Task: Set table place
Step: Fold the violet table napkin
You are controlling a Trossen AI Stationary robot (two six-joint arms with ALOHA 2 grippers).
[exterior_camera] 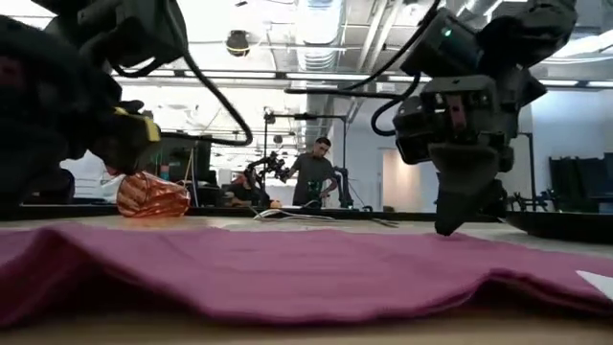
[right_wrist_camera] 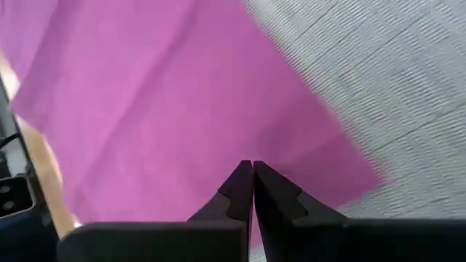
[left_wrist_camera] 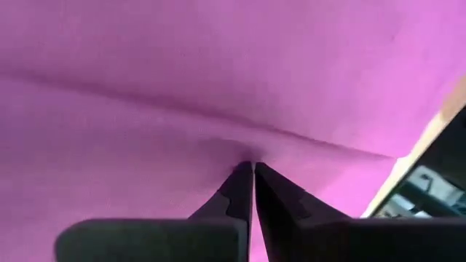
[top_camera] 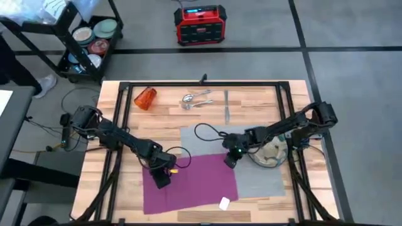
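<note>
Magenta napkin (top_camera: 188, 182) under my shut, empty left jaws (top_camera: 162, 180), inside its left edge. My right jaws (top_camera: 230, 161), pressed together, sit on its top right corner.

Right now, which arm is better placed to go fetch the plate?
Right, probably. The right gripper sits at the napkin's far right corner on the placemat, with the plate just beside that arm. The left gripper, jaws shut on nothing, is across the cloth.

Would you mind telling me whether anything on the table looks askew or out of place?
Yes: the orange cup lies tipped on its side near the far left corner, and the napkin sits skewed, partly on the placemat and partly on bare table.
</note>
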